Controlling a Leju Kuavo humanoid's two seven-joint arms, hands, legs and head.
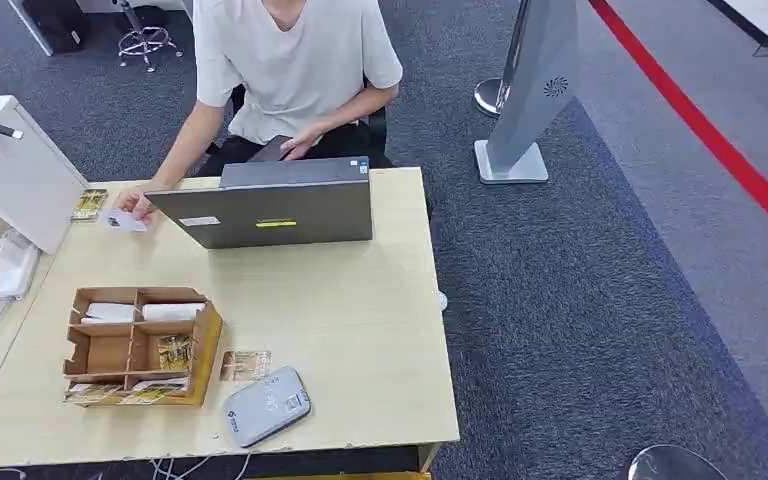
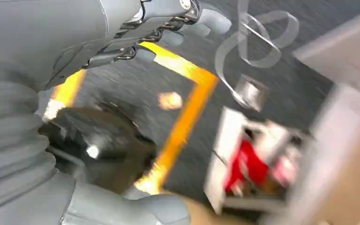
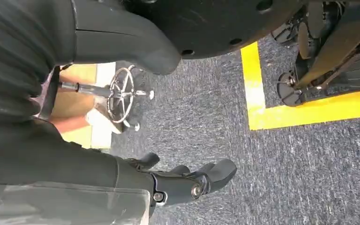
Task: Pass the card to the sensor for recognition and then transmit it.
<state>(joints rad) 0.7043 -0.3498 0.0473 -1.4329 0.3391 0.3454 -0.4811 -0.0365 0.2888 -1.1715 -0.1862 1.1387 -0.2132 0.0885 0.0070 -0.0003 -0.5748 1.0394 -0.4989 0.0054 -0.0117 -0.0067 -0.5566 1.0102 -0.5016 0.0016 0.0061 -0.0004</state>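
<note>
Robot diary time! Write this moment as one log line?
left hand: empty | right hand: empty | card: beside sensor | person's hand: holding white card

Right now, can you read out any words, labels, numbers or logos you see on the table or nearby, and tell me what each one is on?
No text can be read.
Grey card reader: small dark logo and printed marks, too small to read.
Laptop: yellow sticker and white label, both illegible.
Grey stand: round emblem, no readable letters.
Cards in the cardboard organizer: print too small to read.

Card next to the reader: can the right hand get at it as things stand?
Probably yes. The card lies flat and uncovered on the table beside the grey reader. The right hand hangs over carpet, holding nothing.
</note>
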